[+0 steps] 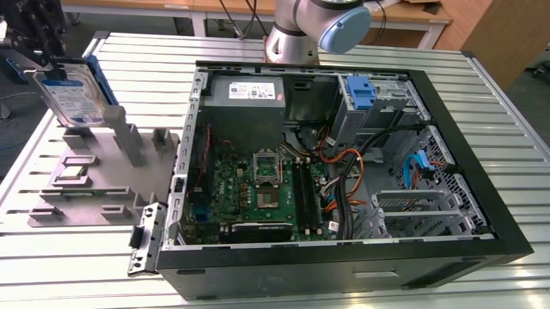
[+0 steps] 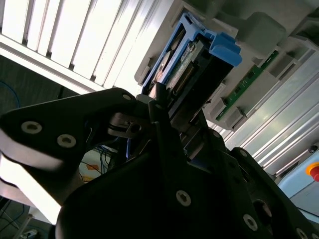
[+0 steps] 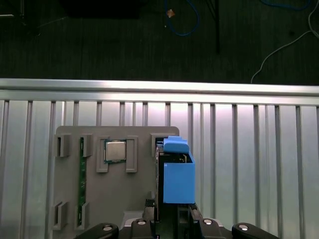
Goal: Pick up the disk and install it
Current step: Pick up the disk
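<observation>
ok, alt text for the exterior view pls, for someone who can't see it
The claw grips the disk upright by its top edge, beside a grey fixture at the exterior view's left. To the exterior view's right an open computer case lies on a slatted metal table, motherboard exposed.

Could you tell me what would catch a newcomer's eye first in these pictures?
The open computer case lies mid-table in the exterior view, its green motherboard exposed. At that view's left, the gripper holds the disk upright over a grey fixture tray.
</observation>
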{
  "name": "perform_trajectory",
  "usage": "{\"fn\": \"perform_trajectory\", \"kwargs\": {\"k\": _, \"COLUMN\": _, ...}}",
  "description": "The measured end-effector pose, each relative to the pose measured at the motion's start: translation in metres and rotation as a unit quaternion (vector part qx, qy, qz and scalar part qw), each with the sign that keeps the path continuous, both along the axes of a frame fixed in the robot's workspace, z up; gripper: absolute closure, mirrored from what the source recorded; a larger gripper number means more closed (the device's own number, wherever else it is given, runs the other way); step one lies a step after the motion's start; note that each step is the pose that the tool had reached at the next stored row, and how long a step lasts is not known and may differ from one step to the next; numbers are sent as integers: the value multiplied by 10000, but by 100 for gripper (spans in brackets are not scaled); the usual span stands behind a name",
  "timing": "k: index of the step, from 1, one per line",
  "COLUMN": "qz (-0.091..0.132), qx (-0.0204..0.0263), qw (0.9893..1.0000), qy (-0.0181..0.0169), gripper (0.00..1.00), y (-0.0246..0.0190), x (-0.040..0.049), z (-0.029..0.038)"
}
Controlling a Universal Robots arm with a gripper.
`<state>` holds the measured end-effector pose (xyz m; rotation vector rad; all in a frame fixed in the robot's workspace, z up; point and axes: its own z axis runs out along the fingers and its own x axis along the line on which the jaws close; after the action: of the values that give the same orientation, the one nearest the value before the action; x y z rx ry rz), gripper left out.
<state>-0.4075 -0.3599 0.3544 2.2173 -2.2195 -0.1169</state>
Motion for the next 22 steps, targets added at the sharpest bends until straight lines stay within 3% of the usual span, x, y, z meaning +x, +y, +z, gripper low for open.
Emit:
{"fn": "perform_trajectory", "kwargs": {"k": 7, "qz": 0, "qx": 1, "qw": 10000, "qy": -2, "gripper": 65, "y": 0, "x": 0, "z": 62}}
{"fn": "perform_trajectory", "kwargs": {"k": 22, "qz": 0, "qx": 1, "qw": 10000, "qy": -1, "gripper": 65, "y": 0, "x": 0, "z": 109}}
